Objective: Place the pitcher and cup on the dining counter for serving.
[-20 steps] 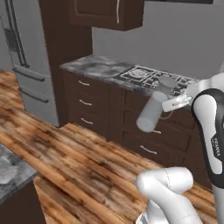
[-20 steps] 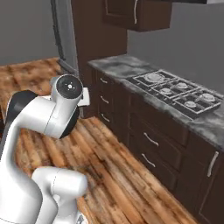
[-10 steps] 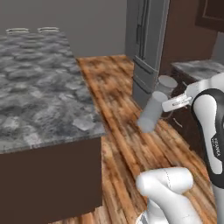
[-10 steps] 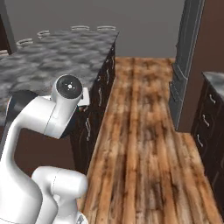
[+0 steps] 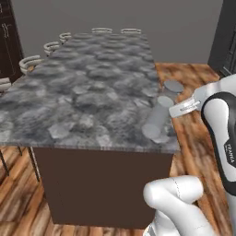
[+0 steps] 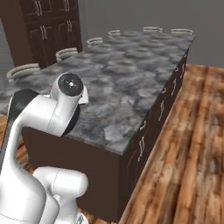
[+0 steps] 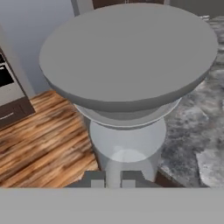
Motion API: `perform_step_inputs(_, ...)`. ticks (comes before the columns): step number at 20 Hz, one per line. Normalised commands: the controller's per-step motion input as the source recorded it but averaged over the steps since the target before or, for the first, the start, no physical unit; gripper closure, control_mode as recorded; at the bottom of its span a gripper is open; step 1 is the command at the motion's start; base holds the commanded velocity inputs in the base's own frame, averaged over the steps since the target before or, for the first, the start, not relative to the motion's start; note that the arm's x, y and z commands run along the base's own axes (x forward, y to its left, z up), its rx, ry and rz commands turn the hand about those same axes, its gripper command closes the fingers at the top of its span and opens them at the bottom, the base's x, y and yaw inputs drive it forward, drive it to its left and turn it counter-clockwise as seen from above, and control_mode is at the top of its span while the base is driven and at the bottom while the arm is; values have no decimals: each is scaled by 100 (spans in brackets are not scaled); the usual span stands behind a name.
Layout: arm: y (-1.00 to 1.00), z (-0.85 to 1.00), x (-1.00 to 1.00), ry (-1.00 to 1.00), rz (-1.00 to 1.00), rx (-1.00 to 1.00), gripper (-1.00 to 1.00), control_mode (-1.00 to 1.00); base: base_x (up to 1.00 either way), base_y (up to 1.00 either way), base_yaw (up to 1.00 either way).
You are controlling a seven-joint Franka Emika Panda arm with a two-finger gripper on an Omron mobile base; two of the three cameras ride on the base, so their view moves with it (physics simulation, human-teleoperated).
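Observation:
My gripper is shut on the pitcher, a pale grey translucent vessel. I hold it tilted in the air by the near right corner of the dining counter. In the hand view the pitcher looms close above my gripper, and the fingertips press on its narrow body. The dining counter is a long grey-veined marble slab on a dark brown base. The cup is out of view.
Curved-back stools line the counter's far left side, and the stools show along its left in the right base view. Dark tall cabinets stand behind them. Wooden floor runs along the counter's right side.
The base has swung round, so the views went from the stove worktop and cabinets to the dining counter, now close in front. The pitcher stays in my shut gripper.

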Motion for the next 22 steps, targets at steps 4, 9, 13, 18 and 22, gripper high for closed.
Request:
perform_step_inputs(4, 0, 0, 0, 0, 0, 0, 100, 100, 22, 100, 21)
perform_step_inputs(9, 0, 0, 0, 0, 0, 0, 100, 100, 14, 100, 1)
perform_step_inputs(13, 0, 0, 0, 0, 0, 0, 100, 100, 41, 100, -20)
perform_step_inputs(18, 0, 0, 0, 0, 0, 0, 100, 100, 66, 100, -51)
perform_step_inputs(22, 0, 0, 0, 0, 0, 0, 100, 100, 50, 62, -40)
